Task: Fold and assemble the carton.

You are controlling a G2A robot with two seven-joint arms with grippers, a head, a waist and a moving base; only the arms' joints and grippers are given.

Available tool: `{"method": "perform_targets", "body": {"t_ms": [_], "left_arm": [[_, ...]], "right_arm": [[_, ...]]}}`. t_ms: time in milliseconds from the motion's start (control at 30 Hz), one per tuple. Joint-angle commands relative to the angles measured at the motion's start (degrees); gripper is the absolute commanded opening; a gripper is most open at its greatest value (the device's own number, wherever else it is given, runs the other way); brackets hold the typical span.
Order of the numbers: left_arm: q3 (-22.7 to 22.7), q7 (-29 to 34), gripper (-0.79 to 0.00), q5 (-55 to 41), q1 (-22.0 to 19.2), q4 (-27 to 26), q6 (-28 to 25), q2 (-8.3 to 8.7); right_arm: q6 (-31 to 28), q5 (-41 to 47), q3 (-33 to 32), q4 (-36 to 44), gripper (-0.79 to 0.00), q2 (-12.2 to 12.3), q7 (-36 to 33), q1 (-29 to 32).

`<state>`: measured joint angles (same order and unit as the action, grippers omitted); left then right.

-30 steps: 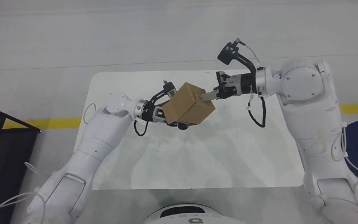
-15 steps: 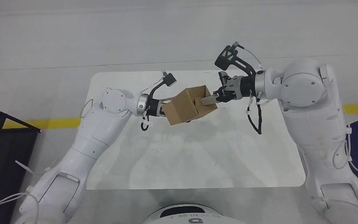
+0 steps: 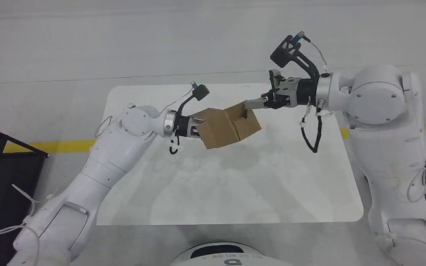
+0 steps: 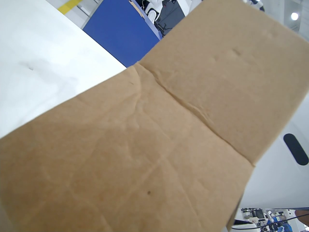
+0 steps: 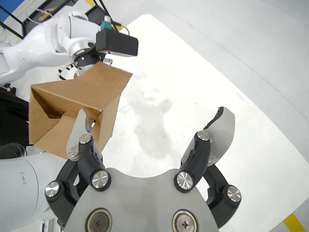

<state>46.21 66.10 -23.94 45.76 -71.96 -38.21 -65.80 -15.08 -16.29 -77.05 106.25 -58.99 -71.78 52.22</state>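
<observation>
The carton point(image 3: 225, 126) is a brown cardboard box, partly formed. It is held in the air over the far middle of the white table point(image 3: 266, 193), tilted, with 1 end open toward the right arm. The left gripper point(image 3: 192, 126) is at the carton's closed end, its jaws clamped on the cardboard and carrying the carton alone. In the left wrist view, 2 creased brown panels meet at a fold line close to the camera, with the table's rounded corner behind them. The right gripper point(image 5: 152, 126) hangs just beside the open end with its jaws spread wide and nothing between them. 1 of its 2 fingers point(image 5: 77, 124) lies across the rim of the opening, though whether it touches the cardboard cannot be told. The other finger stands well apart from the carton over bare tabletop. Through the opening, the right wrist view shows folded inner flaps forming a dark triangular gap. A yellow line point(image 3: 66, 145) runs along the floor beyond the table's left side.
</observation>
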Motion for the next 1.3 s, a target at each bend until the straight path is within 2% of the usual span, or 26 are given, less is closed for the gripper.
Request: {"method": "perform_targets", "body": {"t_ms": [0,233,633,733,800,933,1200,1267], "left_arm": [[-0.5,-0.5,-0.785,-0.4,-0.2,0.3,-0.5,0.27],[-1.9,-4.0,-0.785,0.9,-1.1,1.5,-4.0,1.32],[-4.2,-10.9,-0.785,11.5,-5.7,1.8,-10.9,2.62],[-5.3,-10.7,-0.785,15.0,-7.1,1.9,-10.7,2.85],[-4.9,-11.8,-0.785,12.8,-7.1,3.8,-10.3,2.86],[-4.7,-12.6,-0.785,11.6,-6.9,4.3,-9.8,2.83],[-4.7,-12.6,-0.785,11.6,-6.9,4.3,-9.8,2.83],[-4.6,-13.9,-0.785,12.3,-6.4,2.4,-9.4,2.76]], "right_arm": [[-0.1,0.3,-1.3,0.3,0.0,0.2,1.1,0.6],[-0.3,1.1,-4.9,2.2,0.0,1.0,4.5,4.1],[0.3,-1.2,-3.8,4.4,0.0,1.3,11.1,8.8],[0.1,-0.7,-3.8,4.2,0.0,1.4,13.0,9.1],[0.5,0.2,-4.7,3.9,0.0,1.4,15.5,9.5],[2.1,5.8,-7.4,3.2,0.0,1.1,24.1,12.3],[2.1,5.8,-7.4,3.2,0.0,1.1,24.1,12.3],[2.1,5.8,-7.4,3.2,0.0,1.1,24.1,12.3]]}}
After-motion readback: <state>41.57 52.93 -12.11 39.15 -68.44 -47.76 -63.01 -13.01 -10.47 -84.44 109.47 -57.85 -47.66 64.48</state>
